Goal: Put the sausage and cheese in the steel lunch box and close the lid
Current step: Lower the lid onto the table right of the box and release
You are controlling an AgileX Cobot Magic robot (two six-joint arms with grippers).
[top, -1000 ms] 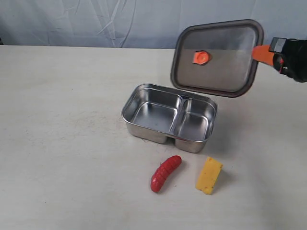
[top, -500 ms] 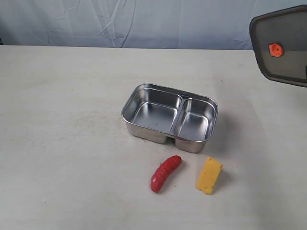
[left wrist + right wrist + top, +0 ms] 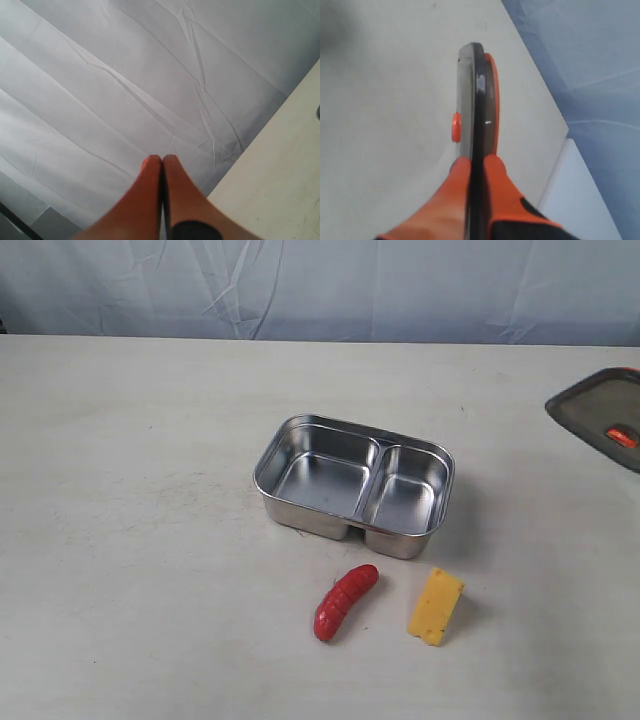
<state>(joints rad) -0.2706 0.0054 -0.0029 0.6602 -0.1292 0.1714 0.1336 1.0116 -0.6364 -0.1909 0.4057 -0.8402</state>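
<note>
The steel lunch box (image 3: pixel 352 485) stands open at mid-table, both compartments empty. In front of it lie the red sausage (image 3: pixel 345 601) and, to its right, the yellow cheese (image 3: pixel 436 606). The dark lid (image 3: pixel 606 416) shows partly at the right edge, low over the table, with its orange valve tab (image 3: pixel 622 436) visible. In the right wrist view my right gripper (image 3: pixel 476 159) is shut on the lid (image 3: pixel 476 95), seen edge-on between the orange fingers. My left gripper (image 3: pixel 162 158) is shut on nothing and points at the backdrop, away from the objects.
A blue-grey cloth backdrop (image 3: pixel 300 285) runs along the table's far edge. The table's right edge (image 3: pixel 555 145) lies close to the held lid.
The lid has been carried from above the box's far right corner to the right edge of the view and lowered toward the table. Box, sausage and cheese have not moved.
</note>
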